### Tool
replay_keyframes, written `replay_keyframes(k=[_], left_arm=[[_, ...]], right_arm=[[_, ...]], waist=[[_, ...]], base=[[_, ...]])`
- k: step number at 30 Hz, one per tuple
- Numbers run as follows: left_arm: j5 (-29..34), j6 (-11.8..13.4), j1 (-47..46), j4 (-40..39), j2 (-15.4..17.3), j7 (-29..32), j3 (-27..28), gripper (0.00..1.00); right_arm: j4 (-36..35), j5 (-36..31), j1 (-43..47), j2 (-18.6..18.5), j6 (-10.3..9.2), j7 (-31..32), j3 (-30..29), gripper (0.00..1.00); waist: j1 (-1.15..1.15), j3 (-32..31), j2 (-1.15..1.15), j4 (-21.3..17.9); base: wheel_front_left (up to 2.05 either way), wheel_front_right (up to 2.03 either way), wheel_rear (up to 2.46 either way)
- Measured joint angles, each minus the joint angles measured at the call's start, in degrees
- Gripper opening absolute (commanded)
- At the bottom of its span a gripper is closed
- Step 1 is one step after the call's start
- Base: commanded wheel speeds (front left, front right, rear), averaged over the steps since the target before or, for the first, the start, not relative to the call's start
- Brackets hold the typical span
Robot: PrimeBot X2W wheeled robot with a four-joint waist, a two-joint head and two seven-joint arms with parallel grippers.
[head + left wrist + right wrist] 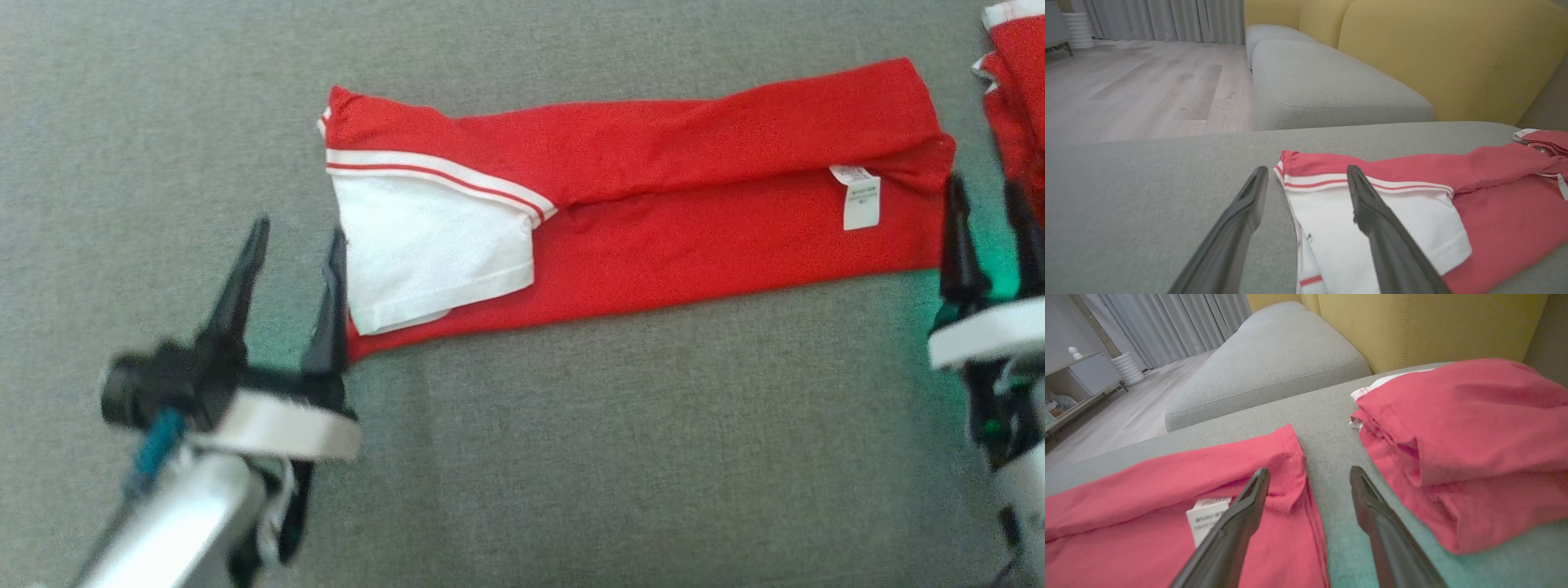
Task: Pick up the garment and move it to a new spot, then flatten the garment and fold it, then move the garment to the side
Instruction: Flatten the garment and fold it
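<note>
SURFACE: you are seeing garment [694, 212] lying on grey sofa seat [571, 449] (yellow backrest [1453, 53] behind) | ROOM: wooden floor [1147, 81] beyond | left gripper [299, 227], right gripper [985, 182] both standing released, empty

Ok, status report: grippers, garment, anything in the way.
Left gripper, jaws open, at sleeve end. Right gripper, jaws open, at label end. Garment folded lengthwise, flat on cushion. Second red garment beside right gripper.

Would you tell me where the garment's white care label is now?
Head view: the care label lies on the red garment near its right end, beside the right gripper.
</note>
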Motion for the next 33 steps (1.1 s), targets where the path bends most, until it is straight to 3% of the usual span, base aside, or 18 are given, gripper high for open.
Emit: replay_keyframes(k=[3,9,18,19,20,21,22,33], left_arm=[[7.7,-0.8,7.7,-0.3,-6.1,-0.1,6.8,1.0],[18.9,-6.0,13.7,-2.1,-16.4,-0.1,16.1,1.0],[26.6,-15.3,16.8,-1.0,-24.7,-0.2,23.6,1.0],[27.1,-16.1,16.8,-0.8,-25.2,-0.2,24.4,1.0],[27.6,-16.9,16.9,-0.6,-25.8,-0.2,25.2,1.0],[28.0,-17.5,17.0,-0.5,-26.2,-0.2,26.0,1.0],[28.0,-17.5,17.0,-0.5,-26.2,-0.2,26.0,1.0],[31.3,-22.9,18.3,0.5,-28.8,-0.2,31.7,1.0]], right_arm=[[-1.5,-3.6,3.7,3.0,0.0,0.0,-3.4,1.0],[1.5,-6.6,1.9,4.7,0.0,0.8,-10.1,1.0],[11.1,-8.1,-3.3,5.7,0.0,8.1,-13.4,1.0],[11.3,-8.1,-3.5,5.7,0.0,8.7,-13.4,0.96],[11.4,-7.9,-3.9,5.8,0.0,9.4,-13.5,0.74],[11.5,-7.5,-4.3,5.8,0.0,9.8,-13.5,0.33],[11.5,-7.5,-4.3,5.8,0.0,9.8,-13.5,0.0],[8.5,-4.4,-4.0,5.1,0.04,9.8,-9.7,0.0]], waist=[[0.0,-0.7,0.0,0.9],[0.0,-1.8,0.0,3.5],[0.0,-1.5,0.0,6.5],[0.0,-1.4,0.0,6.6],[0.0,-1.4,0.0,6.6],[0.0,-1.4,0.0,6.6],[0.0,-1.4,0.0,6.6],[0.01,-1.5,0.0,3.6]], base=[[0.0,0.0,0.0],[0.0,0.0,0.0],[0.0,0.0,0.0],[0.0,0.0,0.0],[0.0,0.0,0.0],[0.0,0.0,0.0],[0.0,0.0,0.0],[0.0,0.0,0.0]])
